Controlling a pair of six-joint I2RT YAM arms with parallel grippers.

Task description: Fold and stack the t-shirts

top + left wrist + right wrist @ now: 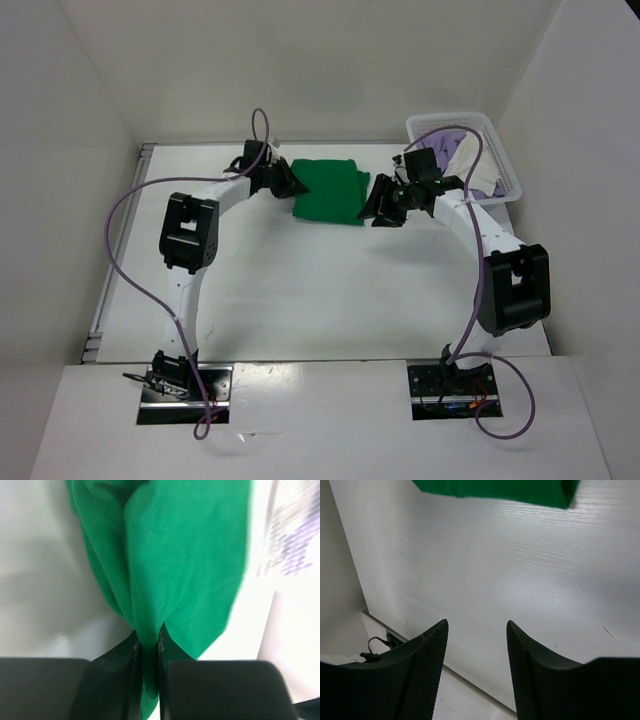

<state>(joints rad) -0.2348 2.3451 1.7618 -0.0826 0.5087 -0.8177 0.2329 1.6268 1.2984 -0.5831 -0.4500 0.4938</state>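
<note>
Two grippers meet over the far counter (pixel 530 580). The left gripper (pixel 148 642) pinches the left edge of the folded bright green cloth t-shirt (pixel 190 555). The right gripper (pixel 477 630) hangs spread and empty beside the shirt's right edge. A pale lavender t-shirt (pixel 450 140) and a cream-white t-shirt (pixel 483 172) lie in the white plastic mesh basket (pixel 508 190).

Overhead, 2 wrist close-ups; shared green t-shirt (pixel 328 190)

Off-task items: mesh basket (pixel 508 186), table (pixel 300 290), walls (pixel 60 150), edge rail (pixel 108 290).
You'll find the white plastic basket just beyond and to the right of the right pincer (pixel 380 212), at the table's far right corner. From the left pincer (pixel 295 186) it sits well off to the right, only a blur in that wrist view. Bare white tabletop lies under the right pincer. Plain white walls stand beyond and to either side of both pincers. The pale rail runs along the table edge, well left of the left pincer.
</note>
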